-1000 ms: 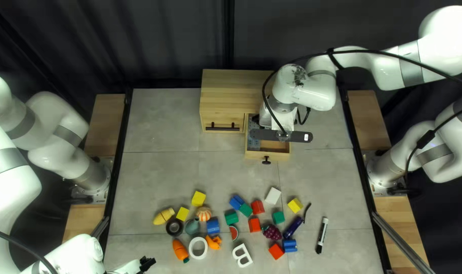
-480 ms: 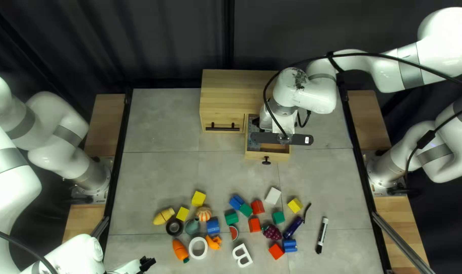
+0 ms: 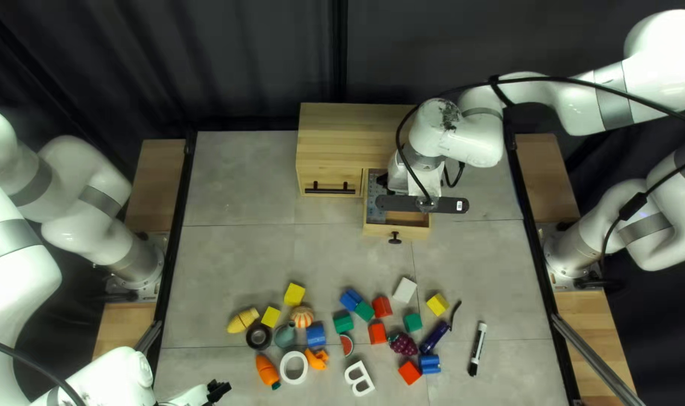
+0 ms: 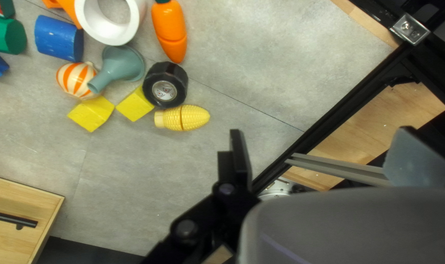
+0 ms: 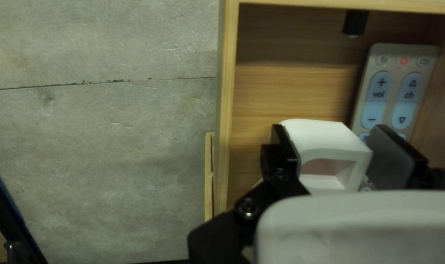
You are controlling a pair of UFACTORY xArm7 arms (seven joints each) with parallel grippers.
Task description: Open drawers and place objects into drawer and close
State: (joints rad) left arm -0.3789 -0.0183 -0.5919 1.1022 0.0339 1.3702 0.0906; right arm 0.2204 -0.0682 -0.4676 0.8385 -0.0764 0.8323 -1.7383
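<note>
The right gripper (image 3: 384,181) pinches a smooth white hollow block (image 5: 320,137) inside the open pale wooden drawer (image 3: 378,230). The left gripper (image 3: 218,391) spreads wide above the grey table (image 3: 237,278).

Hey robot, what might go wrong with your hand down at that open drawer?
The white piece is right beside the remote, so it might land on it or tip over against it. My right hand is also close to the drawer's side wall, so a sideways move might bump it. And if the drawer gets pushed shut while my hand is there, the two would probably knock together.
</note>
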